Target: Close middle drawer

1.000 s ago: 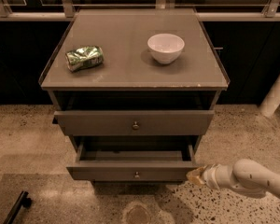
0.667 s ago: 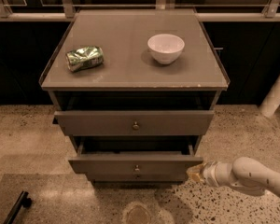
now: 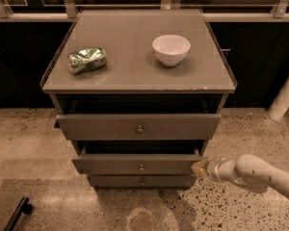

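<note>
Now the robot's tool [image 3: 200,168], a yellowish tip on a white arm [image 3: 260,174], sits low at the front right corner of the grey three-drawer desk [image 3: 135,76]. Whether it is open or closed cannot be told, and it seems to have hold of nothing.

Immediately left of the tool, and touching it or very nearly so, lies the grey-brown middle drawer with its flat, low front and small round metal knob [image 3: 135,163]. The front's long axis runs left to right, so the tool meets it at the right end, well to the side of the knob. The drawer's travel runs away from the tool, back into the desk. Because the contact is off-centre, the push probably has to stay square to the front, or the drawer may skew.

Above the tool, the widest grey top drawer [image 3: 139,126] stands pulled out. Just below and left of it is the narrow bottom front [image 3: 142,181].

A second ago the middle drawer stood further out, with a wider dark gap behind its front. It now sits only a little proud of the bottom front, and the tool has followed it inward. The top drawer has not moved.
</note>
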